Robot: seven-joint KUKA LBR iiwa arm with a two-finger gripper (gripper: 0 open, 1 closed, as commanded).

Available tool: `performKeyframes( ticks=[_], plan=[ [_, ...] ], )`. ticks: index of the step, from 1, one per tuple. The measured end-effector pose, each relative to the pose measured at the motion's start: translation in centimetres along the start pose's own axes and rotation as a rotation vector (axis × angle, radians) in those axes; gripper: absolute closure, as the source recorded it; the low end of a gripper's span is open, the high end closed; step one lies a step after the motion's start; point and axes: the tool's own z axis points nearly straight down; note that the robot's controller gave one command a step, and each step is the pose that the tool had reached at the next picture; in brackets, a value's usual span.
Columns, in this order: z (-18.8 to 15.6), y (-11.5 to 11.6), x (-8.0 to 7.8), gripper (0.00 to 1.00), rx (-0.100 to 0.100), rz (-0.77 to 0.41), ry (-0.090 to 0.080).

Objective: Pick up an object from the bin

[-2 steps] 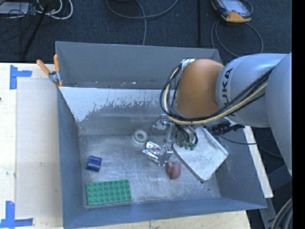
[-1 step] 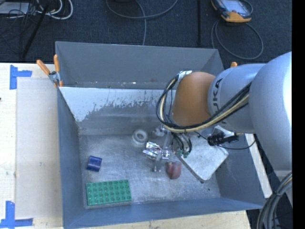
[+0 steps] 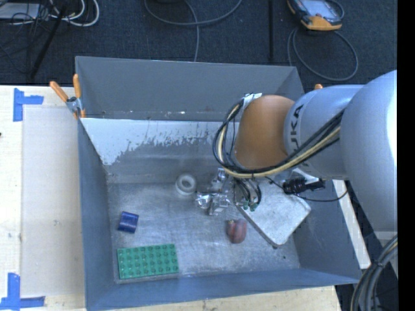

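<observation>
My gripper hangs low over the middle of the bin floor, its metal fingers reaching down to the left of the orange wrist cover. Whether anything sits between the fingers I cannot make out. A small grey tape roll lies just left of and behind the gripper. A dark red, rounded lump rests on the floor just in front and to the right. A flat grey-white slab lies tilted against the right side, partly under the arm.
A small blue cylinder lies at the left of the floor. A green studded baseplate sits at the front left corner. The arm and its cables cover the bin's right rear part.
</observation>
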Motion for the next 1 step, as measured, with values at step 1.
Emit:
performKeyframes(
  ticks=[1],
  plan=[
    [-14.83,-0.18,-0.45,1.0,0.0,-0.006,0.009]
  ],
)
